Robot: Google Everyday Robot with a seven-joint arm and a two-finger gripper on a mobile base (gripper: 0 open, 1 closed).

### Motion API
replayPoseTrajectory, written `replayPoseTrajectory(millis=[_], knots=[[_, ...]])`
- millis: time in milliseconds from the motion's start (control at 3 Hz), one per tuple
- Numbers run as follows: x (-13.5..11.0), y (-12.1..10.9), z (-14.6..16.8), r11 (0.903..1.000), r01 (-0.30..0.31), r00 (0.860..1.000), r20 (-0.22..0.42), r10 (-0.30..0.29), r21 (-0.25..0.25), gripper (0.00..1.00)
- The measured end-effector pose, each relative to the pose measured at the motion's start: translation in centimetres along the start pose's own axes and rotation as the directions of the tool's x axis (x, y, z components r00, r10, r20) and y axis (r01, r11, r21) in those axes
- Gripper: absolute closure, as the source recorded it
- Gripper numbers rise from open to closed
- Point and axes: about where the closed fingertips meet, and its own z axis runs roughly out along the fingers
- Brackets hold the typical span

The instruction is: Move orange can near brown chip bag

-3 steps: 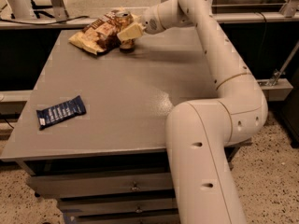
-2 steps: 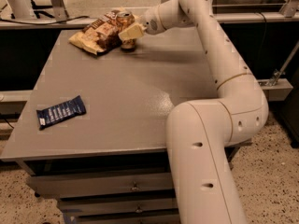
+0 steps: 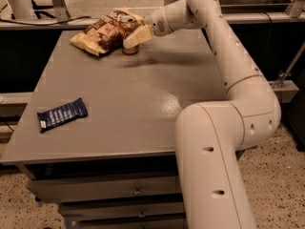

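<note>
Orange can (image 3: 130,50), one, at tool (image 3: 128,39)

Cream gripper (image 3: 128,42) at orange can (image 3: 130,50)

Readable text: none.
- Brown chip bag (image 3: 100,32), far side of the table (image 3: 143,109): white lettering on the brown centre, which I cannot make out.
- Dark blue wrapped bar (image 3: 62,114), near left: pale print along its face, which I cannot read.
- Orange can (image 3: 130,50): only its lower part shows under my gripper (image 3: 135,37), which sits over it at the bag's right edge. No lettering shows.
</note>
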Motion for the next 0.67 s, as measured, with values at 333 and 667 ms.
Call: replayPoseTrajectory(millis=[333, 667], knots=[[-0.1, 0.0, -3.1, 0.9998, 0.012, 0.999, 0.046, -0.012, 0.019, 0.0], [0.4, 0.9, -7.9, 0.9982, 0.035, 0.993, 0.114, -0.041, 0.048, 0.0]])
